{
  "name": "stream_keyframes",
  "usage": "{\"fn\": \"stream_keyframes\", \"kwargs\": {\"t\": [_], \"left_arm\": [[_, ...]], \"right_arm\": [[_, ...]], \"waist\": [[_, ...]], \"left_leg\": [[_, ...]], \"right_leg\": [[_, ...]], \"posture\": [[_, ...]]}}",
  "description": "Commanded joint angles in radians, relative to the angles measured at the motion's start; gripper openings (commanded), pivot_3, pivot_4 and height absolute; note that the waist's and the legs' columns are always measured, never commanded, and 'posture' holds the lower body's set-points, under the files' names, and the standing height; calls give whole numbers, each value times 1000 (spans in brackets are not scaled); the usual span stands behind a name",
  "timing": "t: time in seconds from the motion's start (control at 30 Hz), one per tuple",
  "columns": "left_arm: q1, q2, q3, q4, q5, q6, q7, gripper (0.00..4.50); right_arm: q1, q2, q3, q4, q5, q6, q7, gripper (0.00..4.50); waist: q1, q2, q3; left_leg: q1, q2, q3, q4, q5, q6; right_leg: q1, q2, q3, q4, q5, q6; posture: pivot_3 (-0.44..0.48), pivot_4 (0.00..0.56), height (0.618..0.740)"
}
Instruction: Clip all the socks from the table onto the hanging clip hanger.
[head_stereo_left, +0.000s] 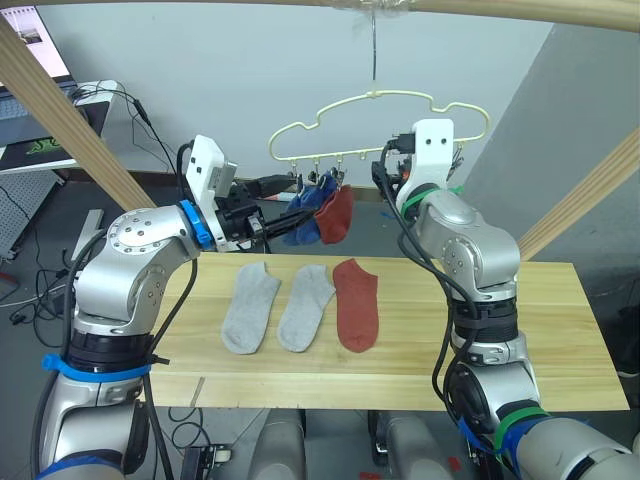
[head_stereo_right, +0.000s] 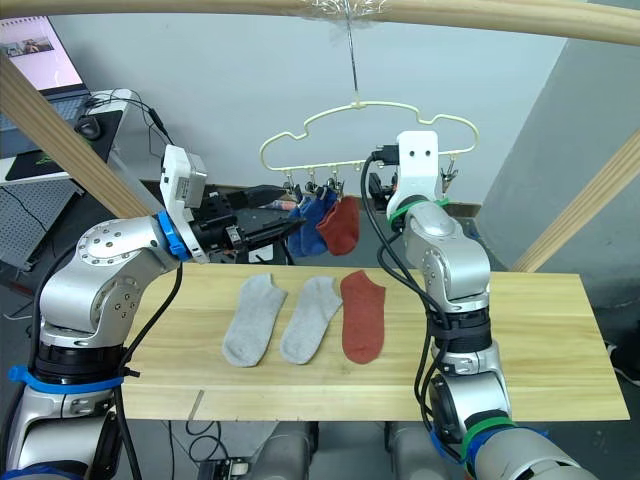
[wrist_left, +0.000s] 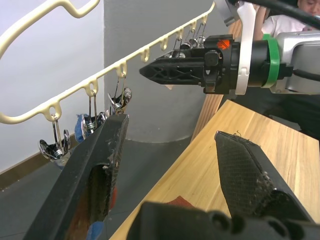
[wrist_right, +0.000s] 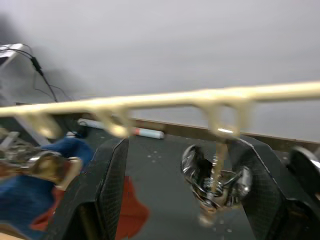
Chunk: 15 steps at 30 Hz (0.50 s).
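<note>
My left hand is partly open, nothing between its fingers; it reaches up toward the left part of the hanger, beside the socks already hung there. My right hand is also partly open, and in its wrist view one metal clip dangles between the two fingers, which don't press on it. I see that hand raised at the right half of the hanger's bottom bar, tips pointing forward toward the back wall.

Counting socks: six. Three lie flat on the worktop, side by side, toes toward me: two grey ones, the left grey and the right grey, then one red sock to their right, all close together but I can't tell whether they touch. Three hang from the hanger's left clips: a bunch of blue fabric that I take to be the two blue socks, though they overlap, and one hanging red just right of them.

The hanger is suspended by its hook from a wooden pole above the worktop's far edge.
</note>
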Motion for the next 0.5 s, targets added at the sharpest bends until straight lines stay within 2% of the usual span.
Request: {"fn": "stream_keyframes", "kwargs": {"t": [0.03,0.5], "left_arm": [[1,1,28,-38,-8,-14,6,3120],[2,4,29,-39,-7,-12,17,3120]], "right_arm": [[-30,12,-11,-9,4,-1,-7,3146],[-56,-13,-16,55,-11,-53,-1,3146]], "waist": [[0,0,0],[1,0,0]], "left_leg": [[0,0,0,0,0,0],[0,0,0,0,0,0]], "right_leg": [[0,0,0,0,0,0],[0,0,0,0,0,0]], "posture": [[162,203,740],[166,201,740]]}}
